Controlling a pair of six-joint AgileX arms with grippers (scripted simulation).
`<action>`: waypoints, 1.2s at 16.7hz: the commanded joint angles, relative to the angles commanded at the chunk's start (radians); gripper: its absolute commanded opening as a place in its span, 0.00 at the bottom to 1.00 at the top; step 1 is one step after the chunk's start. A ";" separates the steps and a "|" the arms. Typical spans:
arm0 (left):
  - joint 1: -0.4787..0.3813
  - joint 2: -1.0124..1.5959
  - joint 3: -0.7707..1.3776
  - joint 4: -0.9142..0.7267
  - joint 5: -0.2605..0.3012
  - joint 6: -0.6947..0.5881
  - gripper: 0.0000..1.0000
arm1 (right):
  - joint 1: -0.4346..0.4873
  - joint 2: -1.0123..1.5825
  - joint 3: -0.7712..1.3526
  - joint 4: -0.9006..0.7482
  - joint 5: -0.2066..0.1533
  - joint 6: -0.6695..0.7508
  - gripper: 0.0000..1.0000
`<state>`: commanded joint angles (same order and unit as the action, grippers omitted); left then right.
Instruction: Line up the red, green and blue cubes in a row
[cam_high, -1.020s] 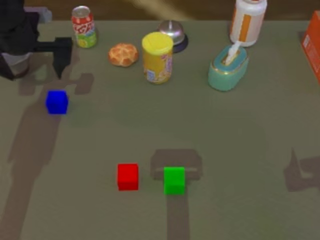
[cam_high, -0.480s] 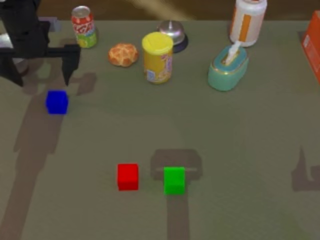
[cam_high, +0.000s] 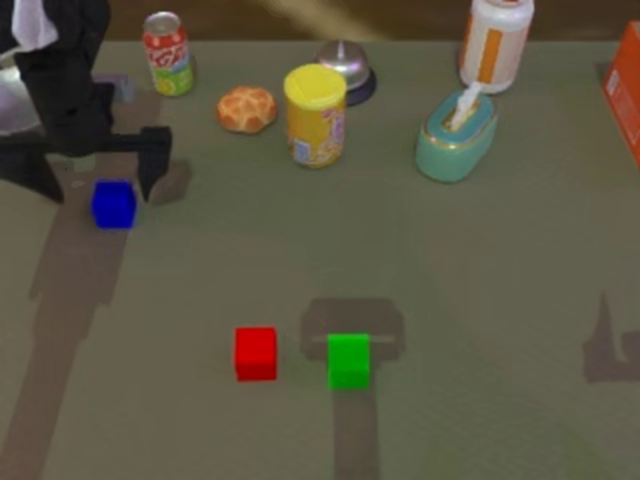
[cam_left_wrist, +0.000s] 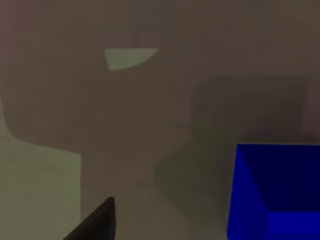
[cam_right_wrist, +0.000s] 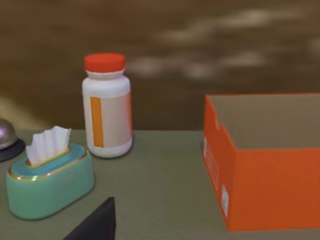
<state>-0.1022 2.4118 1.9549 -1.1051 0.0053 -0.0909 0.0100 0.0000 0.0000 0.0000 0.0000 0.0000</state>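
Moved: over the last second the left gripper (cam_high: 97, 178) has travelled down and toward the blue cube (cam_high: 113, 204); its fingers (cam_high: 154, 165) now straddle the cube's far side, spread wide and holding nothing. Cubes and clutter have not shifted.

Near row: red cube (cam_high: 256, 353) and green cube (cam_high: 348, 360) sit side by side near the table's front edge, close but apart, already forming two places of the line.

Blue cube: well apart from the pair, toward the left side and farther back, standing on the table, not yet gripped. In the left wrist view it (cam_left_wrist: 275, 192) fills one corner, with one dark fingertip (cam_left_wrist: 97, 222) off to its side.

Risk: the cube looks off-centre between the fingers, so closing now might catch an edge, twist it or push it away; a descending fingertip could also land on its top face.

Right arm: its gripper is out of the top view, parked by the right side; its own camera shows one fingertip (cam_right_wrist: 97, 222), and whether it is spread or closed I cannot tell.

Far clutter: soda can (cam_high: 168, 53), bread roll (cam_high: 246, 108), yellow canister (cam_high: 315, 115), bell (cam_high: 345, 66), tissue holder (cam_high: 456, 137), white bottle (cam_high: 495, 42), orange box (cam_high: 626, 85).

Writing: the can, canister and box carry printing, none of it readable.
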 joint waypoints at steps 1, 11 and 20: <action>0.000 0.008 -0.026 0.033 0.000 0.000 1.00 | 0.000 0.000 0.000 0.000 0.000 0.000 1.00; -0.001 0.020 -0.057 0.068 0.000 -0.001 0.70 | 0.000 0.000 0.000 0.000 0.000 0.000 1.00; -0.001 0.020 -0.057 0.068 0.000 -0.001 0.02 | 0.000 0.000 0.000 0.000 0.000 0.000 1.00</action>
<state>-0.1029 2.4319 1.8979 -1.0367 0.0056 -0.0914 0.0100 0.0000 0.0000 0.0000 0.0000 0.0000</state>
